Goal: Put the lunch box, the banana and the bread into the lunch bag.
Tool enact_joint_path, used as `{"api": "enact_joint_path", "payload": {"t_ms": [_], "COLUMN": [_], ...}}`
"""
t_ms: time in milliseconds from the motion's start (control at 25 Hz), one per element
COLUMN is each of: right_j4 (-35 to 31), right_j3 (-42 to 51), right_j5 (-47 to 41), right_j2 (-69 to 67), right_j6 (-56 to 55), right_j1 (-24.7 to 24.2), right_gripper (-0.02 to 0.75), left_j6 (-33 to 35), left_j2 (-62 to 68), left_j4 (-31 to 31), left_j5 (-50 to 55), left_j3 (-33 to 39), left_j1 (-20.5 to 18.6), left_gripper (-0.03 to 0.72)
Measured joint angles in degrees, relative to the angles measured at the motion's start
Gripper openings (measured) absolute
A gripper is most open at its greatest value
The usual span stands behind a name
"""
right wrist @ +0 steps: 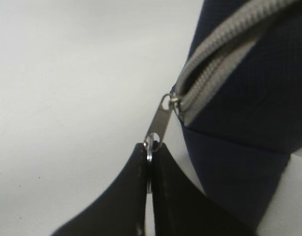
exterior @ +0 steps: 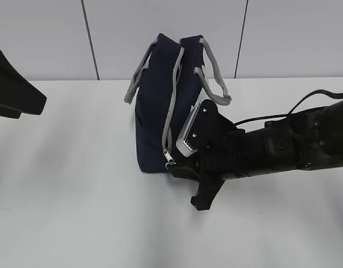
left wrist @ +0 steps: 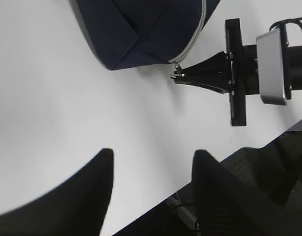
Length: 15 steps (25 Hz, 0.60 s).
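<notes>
In the exterior view the lunch bag [exterior: 160, 106] stands upright on the white surface [exterior: 76, 212], near the back wall: navy fabric, 2 grey strap handles [exterior: 213, 75] flopping off its top, and a grey zipper [exterior: 172, 106] running down the near end face to a metal pull [exterior: 169, 159] low by the base. Its long axis runs away from the camera, the zipped end facing forward. The right tool [exterior: 177, 164] reaches in from the right and meets the bag at that pull. The left arm sits at the left edge, well apart from the bag. In the left wrist view the bag's dark corner fills the top, the zipper curving down to the pull [left wrist: 176, 69]; the right tool [left wrist: 178, 76] has its tips pinched together on it. The left tool [left wrist: 151, 162] hangs over bare surface with its jaws moderately parted, holding nothing. In the right wrist view the right tool [right wrist: 150, 152] is clamped tight on the ring of the pull [right wrist: 158, 123], which slants up to the slider at the zipper's end.
</notes>
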<state>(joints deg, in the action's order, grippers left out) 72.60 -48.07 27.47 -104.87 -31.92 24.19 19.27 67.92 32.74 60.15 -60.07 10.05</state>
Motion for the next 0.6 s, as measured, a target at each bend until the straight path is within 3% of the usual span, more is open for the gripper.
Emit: {"api": "enact_joint_path", "payload": {"t_ms": [200,600], "right_j4": [6.34,8.4], "right_j3": [-1.95,-4.2], "right_j5": [-0.97,-6.62], "right_j2": [0.0,0.0], "right_j6": [0.59,0.68], "right_j1": [0.0,0.0], "right_gripper": [-0.016,-0.016], "left_j6": [0.0,0.0], "left_j2": [0.0,0.0], "left_j4": [0.0,0.94], "left_j5": [-0.07,-0.13], "left_j3": [0.0,0.0], "left_j1": [0.0,0.0], "left_gripper": [0.371,0.371]}}
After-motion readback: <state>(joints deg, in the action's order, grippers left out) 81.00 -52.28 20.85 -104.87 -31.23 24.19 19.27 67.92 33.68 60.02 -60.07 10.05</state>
